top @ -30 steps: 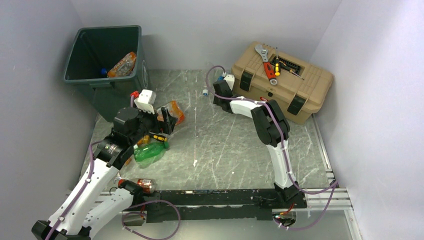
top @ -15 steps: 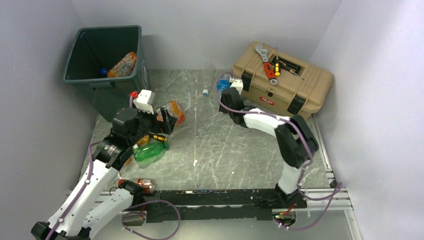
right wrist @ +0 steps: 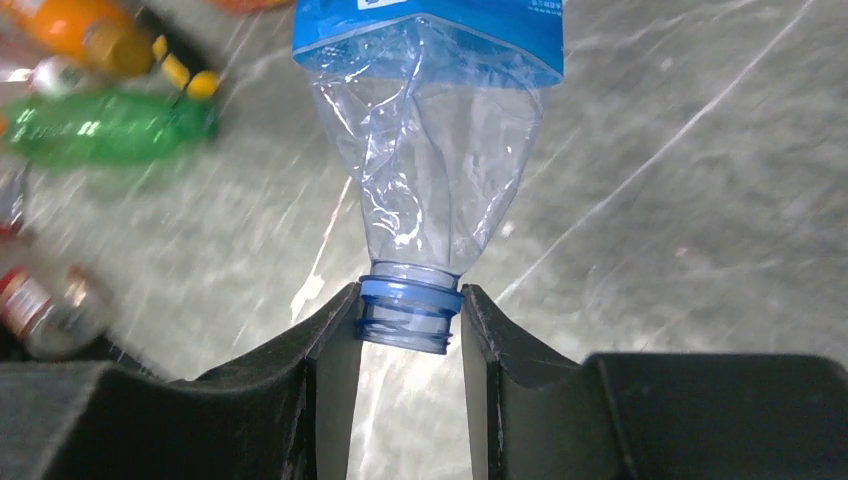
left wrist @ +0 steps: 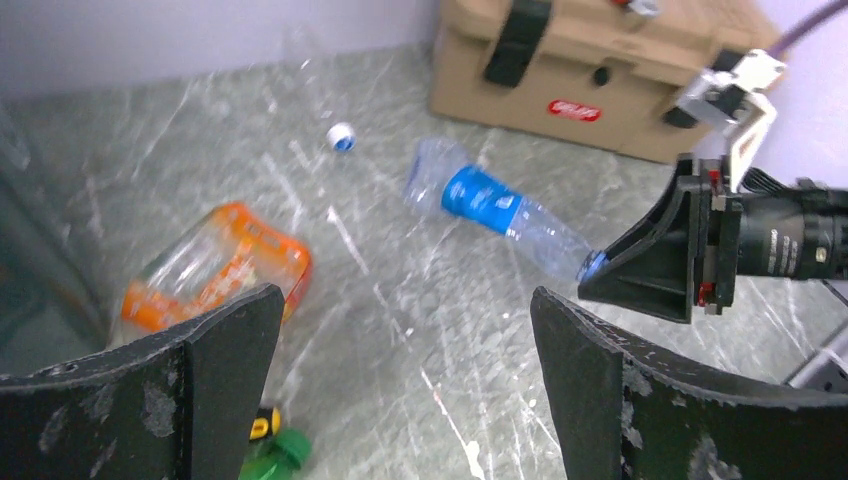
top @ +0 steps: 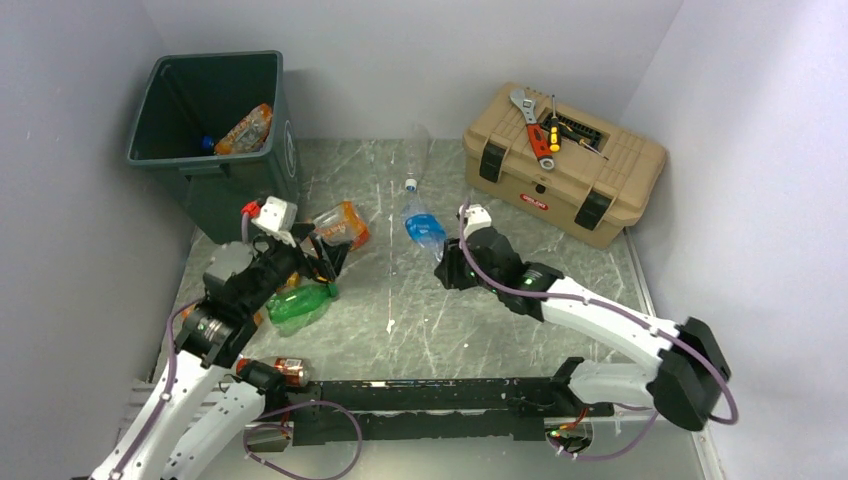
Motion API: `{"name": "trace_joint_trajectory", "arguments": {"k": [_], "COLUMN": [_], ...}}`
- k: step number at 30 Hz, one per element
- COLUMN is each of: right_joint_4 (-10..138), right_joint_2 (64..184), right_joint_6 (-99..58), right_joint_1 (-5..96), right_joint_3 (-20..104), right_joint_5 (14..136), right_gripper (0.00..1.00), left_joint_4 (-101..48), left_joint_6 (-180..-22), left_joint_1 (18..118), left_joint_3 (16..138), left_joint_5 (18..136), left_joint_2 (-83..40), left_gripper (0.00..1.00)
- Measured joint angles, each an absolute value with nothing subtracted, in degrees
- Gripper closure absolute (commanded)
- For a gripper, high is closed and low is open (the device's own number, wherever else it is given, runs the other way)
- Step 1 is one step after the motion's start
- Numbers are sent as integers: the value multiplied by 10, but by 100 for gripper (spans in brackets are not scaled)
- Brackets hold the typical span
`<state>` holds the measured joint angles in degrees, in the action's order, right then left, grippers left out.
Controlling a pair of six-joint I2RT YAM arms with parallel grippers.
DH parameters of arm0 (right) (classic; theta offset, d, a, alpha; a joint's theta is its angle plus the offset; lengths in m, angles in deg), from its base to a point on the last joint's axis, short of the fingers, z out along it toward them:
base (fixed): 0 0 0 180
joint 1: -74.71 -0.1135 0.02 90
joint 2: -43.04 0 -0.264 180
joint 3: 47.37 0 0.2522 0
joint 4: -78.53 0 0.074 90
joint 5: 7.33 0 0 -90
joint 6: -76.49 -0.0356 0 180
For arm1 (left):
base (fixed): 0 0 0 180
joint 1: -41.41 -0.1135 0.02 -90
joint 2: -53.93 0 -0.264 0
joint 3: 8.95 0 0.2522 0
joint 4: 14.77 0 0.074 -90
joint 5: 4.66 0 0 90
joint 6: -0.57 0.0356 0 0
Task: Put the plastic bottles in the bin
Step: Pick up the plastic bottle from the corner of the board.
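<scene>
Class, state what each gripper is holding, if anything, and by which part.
The right gripper grips the clear blue-labelled bottle by its blue threaded neck. The left gripper, open, holds nothing.

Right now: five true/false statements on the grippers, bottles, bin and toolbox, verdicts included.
1. The right gripper is clamped on the neck of the clear crumpled plastic bottle with a blue label. True.
2. The left gripper holds the orange plastic bottle. False: its jaws stand open and empty; that bottle lies on the table.
3. The tall dark green-grey plastic bin is empty. False: an orange-labelled bottle lies inside.
4. The green plastic bottle lies on the table near the left gripper. True.
5. The tan rectangular toolbox has a bare lid. False: a silver wrench and a yellow-handled screwdriver lie on it.
</scene>
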<state>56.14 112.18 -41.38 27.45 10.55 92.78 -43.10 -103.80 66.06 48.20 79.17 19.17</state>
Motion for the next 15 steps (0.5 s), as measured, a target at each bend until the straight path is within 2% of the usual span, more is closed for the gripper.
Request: {"name": "trace_joint_trajectory", "arguments": {"k": [6,10,15], "right_joint_4": [390,288,194], "right_joint_2": [1027,979,976], "right_joint_6": [-415,-422,-406], "right_joint_1": [268,266,266], "right_joint_3": [142,187,252], "right_joint_5": [808,754,730], "right_gripper": [100,100,100], "left_joint_4": [-333,-331,-376], "left_joint_6": [-979,-925,-833], "left_joint_1": [660,675,731], "left_joint_3": [426,455,490], "left_joint_5": [635,544,531], "left_joint_2": [232,146,75], "left_gripper": [0,1,1]}}
